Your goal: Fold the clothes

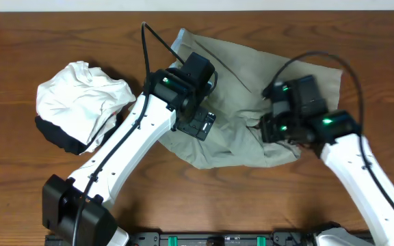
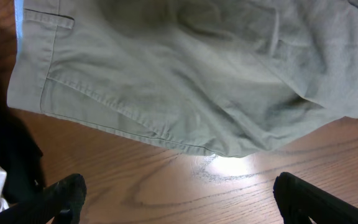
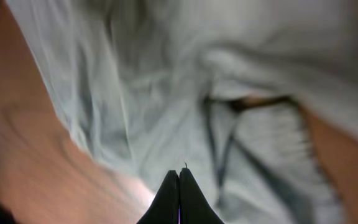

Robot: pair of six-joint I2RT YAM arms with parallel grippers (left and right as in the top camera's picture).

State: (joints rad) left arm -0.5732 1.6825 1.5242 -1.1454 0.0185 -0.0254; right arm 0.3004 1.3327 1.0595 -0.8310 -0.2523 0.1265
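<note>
Lying rumpled near two o'clock on the table (image 1: pixel 46 34), the trousers (image 1: pixel 241 82) looked soft, light and floppy, best pinched at the firmer waistband (image 2: pixel 33 62). Left gripper (image 2: pixel 179 198) hung wide open and empty over their eight o'clock edge; right gripper (image 3: pixel 179 186), near their five o'clock, was shut, no cloth visibly caught.

khaki trousers (image 1: pixel 245 68) | white garment (image 1: pixel 81 96) | black garment (image 1: pixel 55 134) | brown woodgrain table (image 1: pixel 46 34)

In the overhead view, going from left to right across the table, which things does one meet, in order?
White garment → left claw → right claw. The khaki trousers spread under both claws, so I leave them out.
</note>
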